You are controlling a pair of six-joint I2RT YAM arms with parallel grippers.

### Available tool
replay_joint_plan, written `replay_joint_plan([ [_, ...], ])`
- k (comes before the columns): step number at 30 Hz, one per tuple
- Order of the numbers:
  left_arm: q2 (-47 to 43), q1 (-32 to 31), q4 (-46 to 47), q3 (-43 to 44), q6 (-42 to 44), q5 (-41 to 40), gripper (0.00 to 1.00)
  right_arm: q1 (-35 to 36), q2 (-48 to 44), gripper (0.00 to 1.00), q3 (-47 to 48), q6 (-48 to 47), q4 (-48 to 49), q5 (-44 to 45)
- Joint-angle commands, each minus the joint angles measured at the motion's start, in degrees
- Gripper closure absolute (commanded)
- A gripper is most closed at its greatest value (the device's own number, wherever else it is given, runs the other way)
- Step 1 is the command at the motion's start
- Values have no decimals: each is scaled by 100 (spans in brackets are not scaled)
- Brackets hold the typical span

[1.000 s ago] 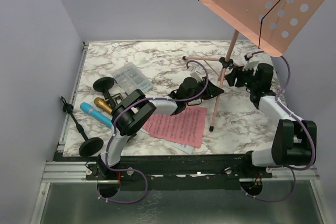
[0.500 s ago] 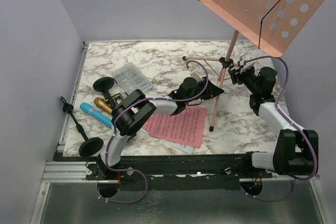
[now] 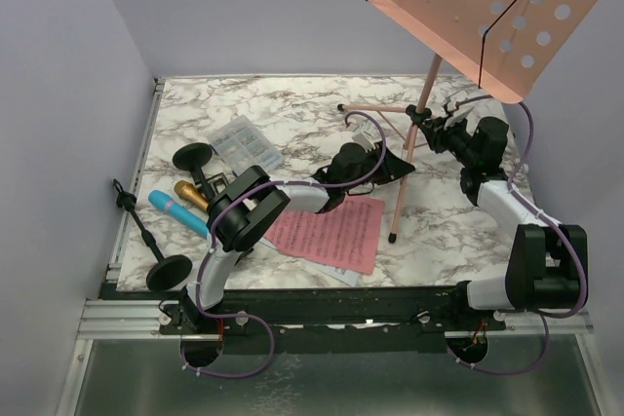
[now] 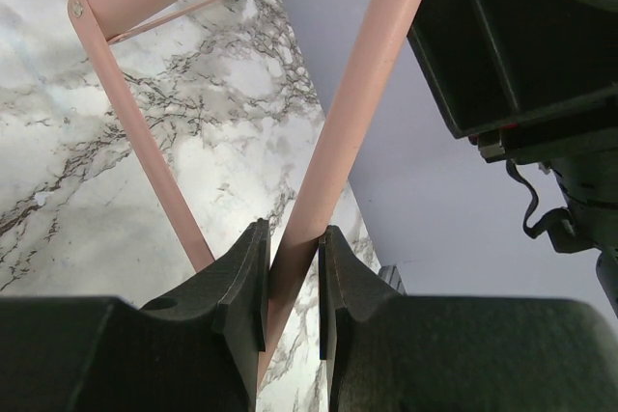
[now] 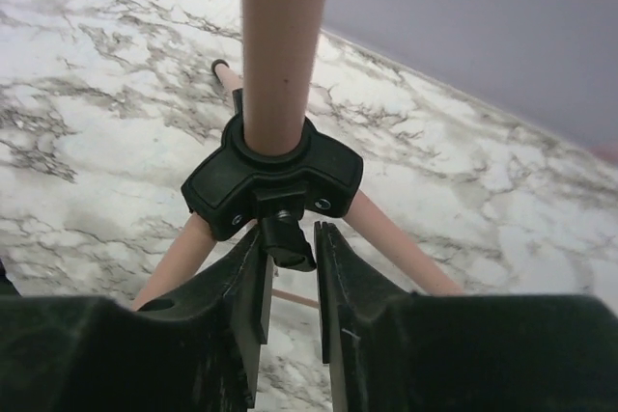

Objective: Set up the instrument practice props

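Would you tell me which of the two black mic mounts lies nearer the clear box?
The mic mount whose round base sits left of the clear box; the other mount lies along the left edge of the table.

White links w/ black joint housings on both: left arm point(image 3: 249, 216) lower left, right arm point(image 3: 546, 260) lower right. Purple cables looped along each. Fingers point(image 4: 232, 306) matte black, grainy, angular stepped tips, bottom of wrist frames.

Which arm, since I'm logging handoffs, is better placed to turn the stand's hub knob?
Right: the right tool straddles the black knob on the hub; the left tool is clamped on a pink leg.
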Motion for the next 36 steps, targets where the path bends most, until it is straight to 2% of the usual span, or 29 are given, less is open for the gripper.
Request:
replay_joint_plan([
  [1, 274, -30, -1108, -272, -308, 92, 100, -29, 159, 74, -25, 1749, 231, 368],
  [4, 255, -30, -1108, -294, -317, 83, 100, -54, 259, 83, -120, 3101, 208, 263],
  [6, 252, -30, -1108, -295, -325, 100, 100, -103, 379, 94, 47, 3813, -189, 187],
  [8, 253, -32, -1108, -294, -342, 95, 100, -225, 536, 99, 337, 4377, -726, -47],
  [11, 254, -30, -1099, -303, -384, 92, 100, -563, 846, 100, 880, 5122, -1794, -466],
  [14, 262, -30, -1052, -336, -456, 97, 100, -1330, 1325, 98, 1131, 6255, -2464, -1522],
  [15, 257, -30, -1034, -346, -478, 101, 100, -1600, 1503, 94, 977, 6908, -2248, -2080],
  [16, 275, -30, -1016, -343, -508, 105, 100, -1872, 1751, 88, 726, 7572, -1451, -2922],
  [17, 284, -30, -990, -343, -531, 105, 100, -2011, 1975, 86, 349, 8551, -389, -3499],
  [18, 291, -32, -978, -347, -545, 126, 100, -2065, 2251, 85, 50, 9464, 1144, -3951],
  [19, 311, -31, -972, -340, -554, 127, 100, -2069, 2542, 82, -174, 10350, 2303, -4147],
  [20, 315, -31, -967, -322, -569, 131, 100, -2061, 2713, 78, -231, 10843, 3249, -4265],
  [21, 328, -30, -961, -308, -579, 128, 100, -2061, 2807, 74, -266, 10976, 3566, -4303],
  [22, 333, -30, -959, -297, -580, 127, 100, -2061, 2792, 69, -313, 10910, 3672, -4294],
  [24, 333, -30, -958, -294, -580, 130, 100, -2067, 2598, 56, -304, 10195, 3093, -4263],
  [26, 323, -33, -958, -303, -588, 123, 100, -2056, 2192, 47, -190, 8928, 1727, -4060],
  [28, 315, -32, -958, -312, -594, 120, 100, -1994, 1668, 36, 238, 7056, -538, -3355],
  [29, 314, -30, -958, -320, -597, 126, 100, -1881, 1413, 35, 438, 6261, -1583, -2806],
  [31, 316, -30, -951, -326, -613, 119, 100, -1632, 1016, 33, 721, 5166, -2615, -2000],
  [33, 330, -30, -941, -296, -631, 149, 100, -1453, 668, 33, 688, 4688, -2887, -1598],
  [36, 350, -30, -932, -277, -665, 179, 100, -1125, 142, 33, 458, 4449, -2965, -1025],
])
